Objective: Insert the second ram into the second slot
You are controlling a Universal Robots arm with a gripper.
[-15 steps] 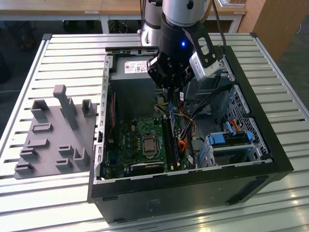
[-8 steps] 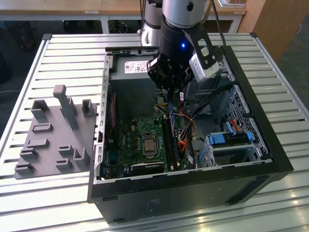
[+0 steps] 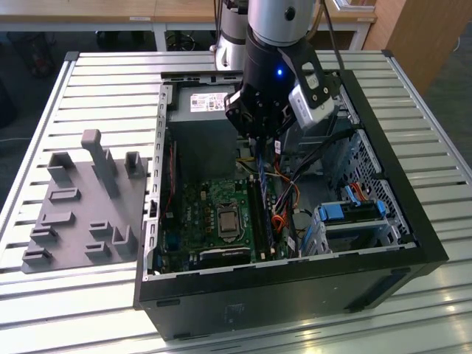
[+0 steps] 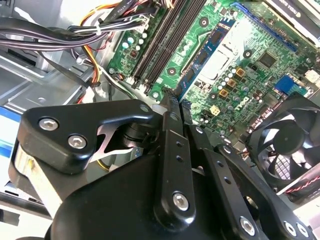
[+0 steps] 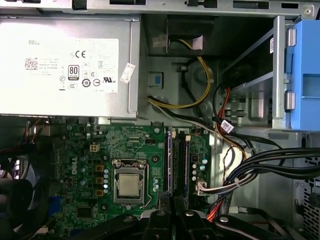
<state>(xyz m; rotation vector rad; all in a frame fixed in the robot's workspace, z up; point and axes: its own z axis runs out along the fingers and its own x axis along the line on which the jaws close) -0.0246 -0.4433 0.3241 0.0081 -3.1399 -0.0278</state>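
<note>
We see the hand [image 4: 178, 102] with its flat black fingers pinching the second ram [image 4: 202, 60], a thin blue chip-studded board. Its lower edge meets the long dark slots [image 5: 186, 160] of the glossy green motherboard [image 5: 85, 145], inside the boxy black case [image 3: 295, 295] on the ribbed metal surface [image 3: 96, 81].

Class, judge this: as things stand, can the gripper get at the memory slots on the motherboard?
Probably yes: the case is open, the gripper hangs right over the memory slots, and the cables lie to one side. Its jaws look shut on the second ram.
</note>
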